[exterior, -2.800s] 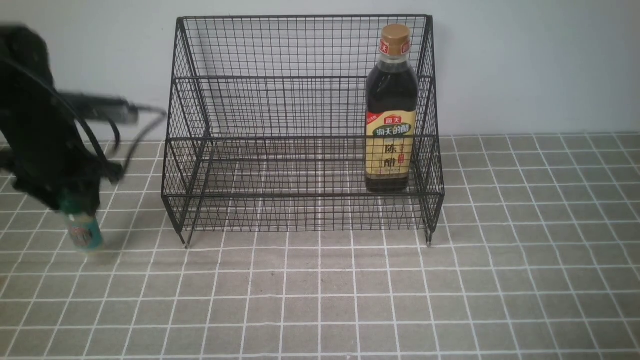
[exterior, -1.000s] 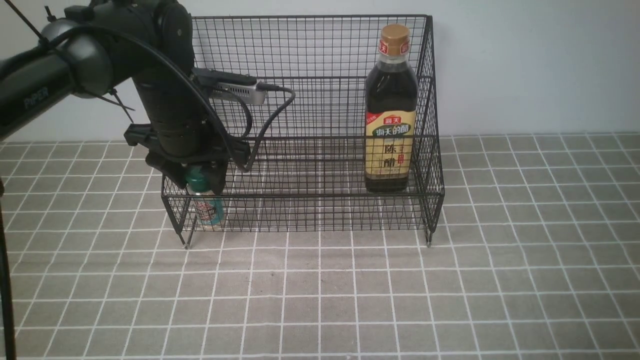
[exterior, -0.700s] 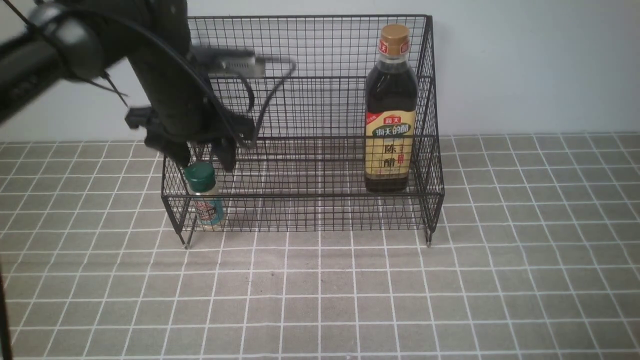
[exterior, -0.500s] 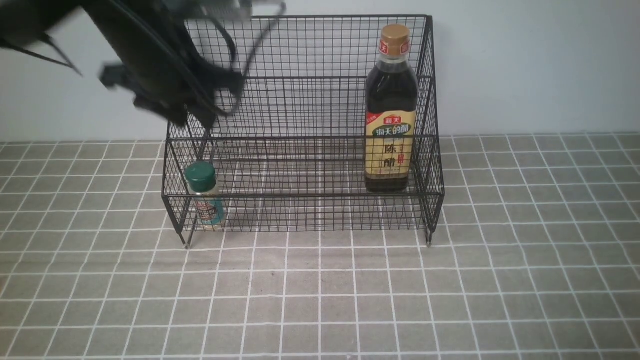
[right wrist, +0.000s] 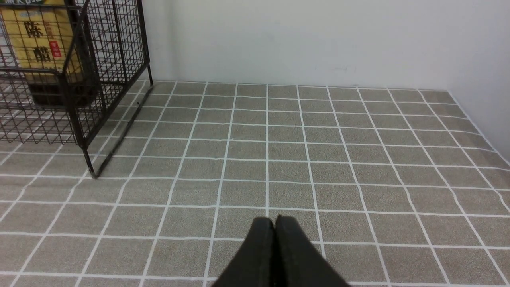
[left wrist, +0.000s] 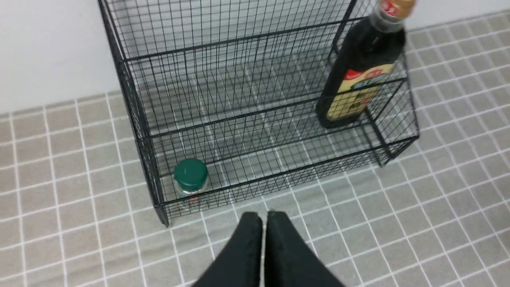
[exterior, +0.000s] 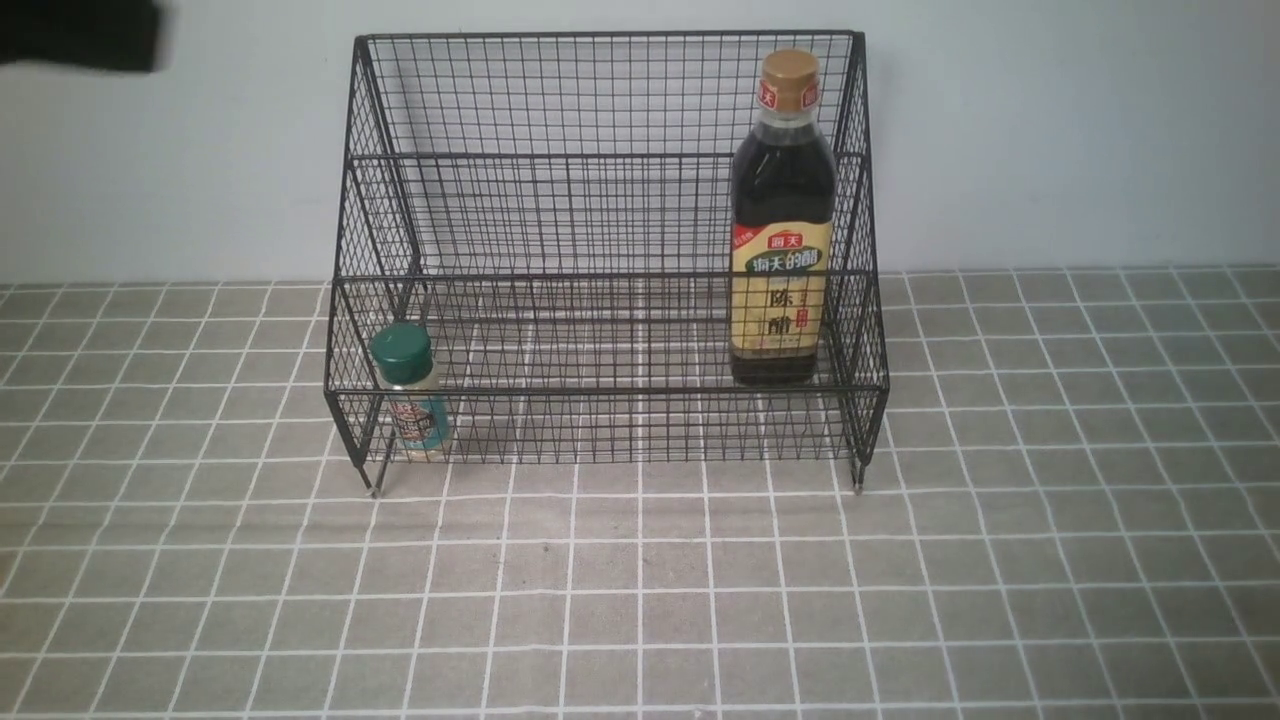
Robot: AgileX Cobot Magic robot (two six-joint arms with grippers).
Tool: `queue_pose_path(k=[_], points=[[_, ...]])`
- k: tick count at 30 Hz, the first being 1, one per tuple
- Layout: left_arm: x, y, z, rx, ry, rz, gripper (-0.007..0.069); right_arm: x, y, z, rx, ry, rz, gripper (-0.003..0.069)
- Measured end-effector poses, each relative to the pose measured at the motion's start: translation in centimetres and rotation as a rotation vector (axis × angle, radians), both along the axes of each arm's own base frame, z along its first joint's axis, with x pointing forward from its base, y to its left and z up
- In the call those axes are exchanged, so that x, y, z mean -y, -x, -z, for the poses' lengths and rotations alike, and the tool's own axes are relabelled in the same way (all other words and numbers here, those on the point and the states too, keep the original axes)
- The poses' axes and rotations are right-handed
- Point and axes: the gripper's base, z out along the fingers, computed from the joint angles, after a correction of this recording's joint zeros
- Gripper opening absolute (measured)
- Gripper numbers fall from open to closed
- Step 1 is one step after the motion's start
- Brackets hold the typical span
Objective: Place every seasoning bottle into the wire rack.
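The black wire rack (exterior: 605, 160) stands against the back wall. The tall dark vinegar bottle (exterior: 782, 220) with gold cap stands upright at the right end of its lower tier. The small green-capped shaker (exterior: 408, 395) stands upright in the lower tier's front left corner. In the left wrist view the shaker (left wrist: 190, 178) and the vinegar bottle (left wrist: 360, 75) both sit inside the rack (left wrist: 223, 71). My left gripper (left wrist: 263, 217) hangs shut and empty, high above the tiles in front of the rack. My right gripper (right wrist: 274, 221) is shut and empty, low over the tiles right of the rack (right wrist: 75, 99).
A grey tiled cloth (exterior: 900, 580) covers the table. A white wall rises behind the rack, and a side wall (right wrist: 486, 59) closes the far right. A dark part of the left arm (exterior: 80, 35) shows at the front view's upper left corner.
The left gripper let go of the shaker in the rack's lower tier, rose up and away to the left, and shut. The right arm has not moved.
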Motion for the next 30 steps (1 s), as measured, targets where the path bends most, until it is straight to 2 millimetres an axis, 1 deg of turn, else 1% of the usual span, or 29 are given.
queue_pose_path(k=[1,2,3,4,5,7,8,9,10,11,12,13,14,19,23,30], points=[[-0.6,2.3,0.6,0.069,0.021,-0.006,-0.0007,0.0,0.0,0.0,0.0,0.0,0.0,-0.0015],[-0.8,3.0,1.4,0.081,0.026,-0.008,-0.0007,0.0,0.0,0.0,0.0,0.0,0.0,-0.0015],[-1.1,3.9,1.4,0.118,0.038,-0.011,-0.0007,0.0,0.0,0.0,0.0,0.0,0.0,-0.0015],[-1.4,5.4,2.8,0.156,0.058,-0.017,-0.0007,0.0,0.0,0.0,0.0,0.0,0.0,-0.0015],[-1.7,6.5,3.7,0.189,0.078,-0.021,-0.0007,0.0,0.0,0.0,0.0,0.0,0.0,-0.0015],[-2.1,8.2,5.6,0.248,0.115,-0.029,-0.0007,0.0,0.0,0.0,0.0,0.0,0.0,-0.0015],[-2.2,8.5,5.9,0.265,0.122,-0.031,-0.0007,0.0,0.0,0.0,0.0,0.0,0.0,-0.0015],[-2.5,9.5,7.1,0.294,0.131,-0.035,-0.0007,0.0,0.0,0.0,0.0,0.0,0.0,-0.0015],[-2.8,9.9,8.7,0.295,0.115,-0.042,-0.0007,0.0,0.0,0.0,0.0,0.0,0.0,-0.0015],[-3.0,10.3,9.8,0.296,0.095,-0.049,-0.0007,0.0,0.0,0.0,0.0,0.0,0.0,-0.0015],[-3.1,10.6,10.0,0.303,0.093,-0.05,-0.0007,0.0,0.0,0.0,0.0,0.0,0.0,-0.0015],[-3.2,10.7,10.8,0.298,0.075,-0.056,-0.0007,0.0,0.0,0.0,0.0,0.0,0.0,-0.0015],[-3.5,11.3,12.0,0.306,0.054,-0.064,-0.0007,0.0,0.0,0.0,0.0,0.0,0.0,-0.0015],[-4.1,12.6,14.0,0.347,0.034,-0.076,-0.0007,0.0,0.0,0.0,0.0,0.0,0.0,-0.0015],[-4.2,12.9,14.6,0.343,0.03,-0.076,-0.0007,0.0,0.0,0.0,0.0,0.0,0.0,-0.0015],[-4.3,12.8,14.9,0.36,-0.014,-0.073,-0.0007,0.0,0.0,0.0,0.0,0.0,0.0,-0.0015]])
